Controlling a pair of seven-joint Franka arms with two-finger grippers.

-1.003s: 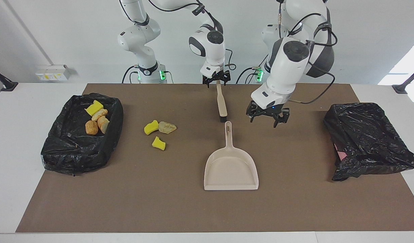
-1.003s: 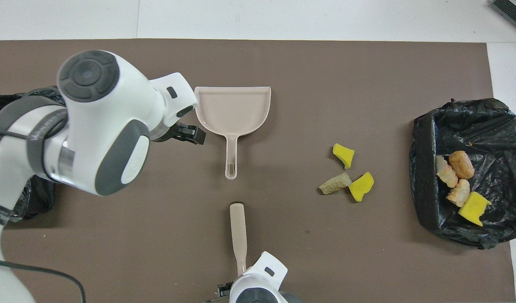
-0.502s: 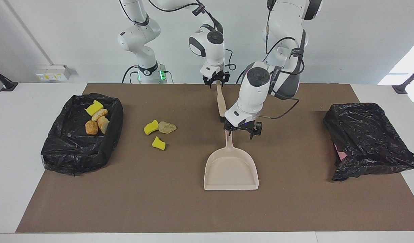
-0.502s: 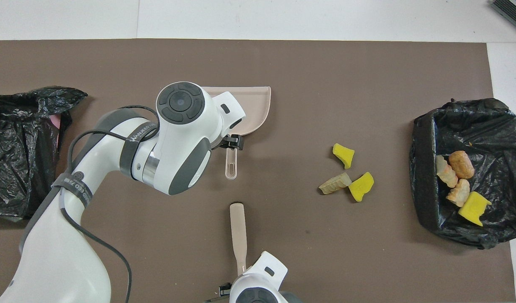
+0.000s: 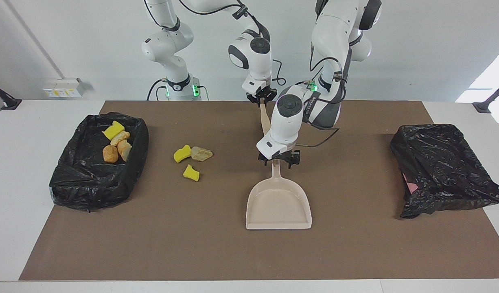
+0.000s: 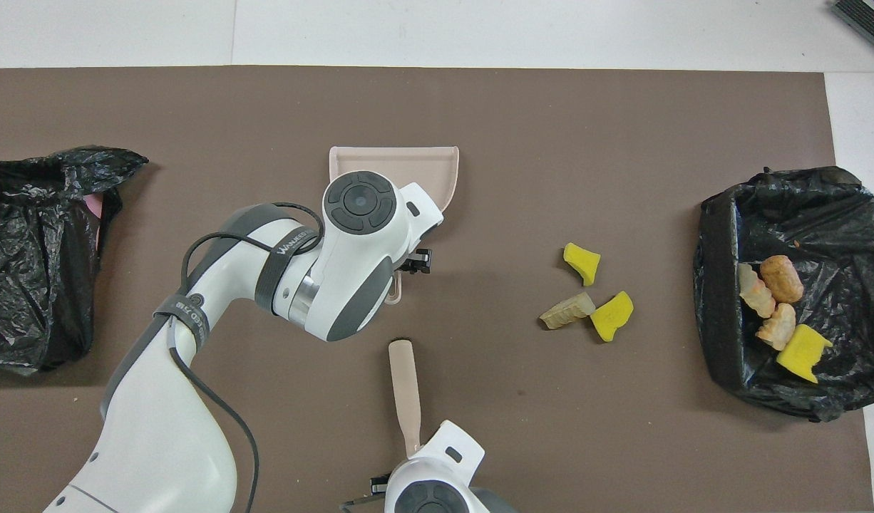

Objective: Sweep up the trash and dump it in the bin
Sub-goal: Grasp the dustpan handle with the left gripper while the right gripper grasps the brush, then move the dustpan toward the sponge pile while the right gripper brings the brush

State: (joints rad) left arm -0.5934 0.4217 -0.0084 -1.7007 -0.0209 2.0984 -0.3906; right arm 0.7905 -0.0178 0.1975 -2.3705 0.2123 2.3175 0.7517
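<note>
- My left end effector point(image 5: 279, 162) has swung in from over the bare tabletop point(image 5: 355, 244) beside the dustpan point(image 5: 279, 203) and come down onto its handle. It now sits low, just above the pan's neck.
- Its fingers stand apart, one on each side of the handle. They look to be drawing in, but I do not see them clamped on it yet.
- My right end effector point(image 5: 261, 99) has closed. It is now clamped on the tip of the brush point(image 6: 405, 385) handle, at the robots' edge of the tabletop. The brush lies flat, bristle end pointing at the dustpan handle.
- The dustpan has not shifted and rests flat, mouth away from the robots.
- Three trash pieces point(image 5: 182, 154) lie loose on the tabletop where they were, between the dustpan and the bin point(image 5: 70, 179) at the right arm's end. Four more pieces point(image 5: 118, 142) are already in that bin.
- A second bin point(image 5: 441, 162) at the left arm's end shows no trash.
- My judgement is that both tools are nearly in hand. Once the left grip closes, the pan needs carrying to the loose pieces so the brush can push them in.
</note>
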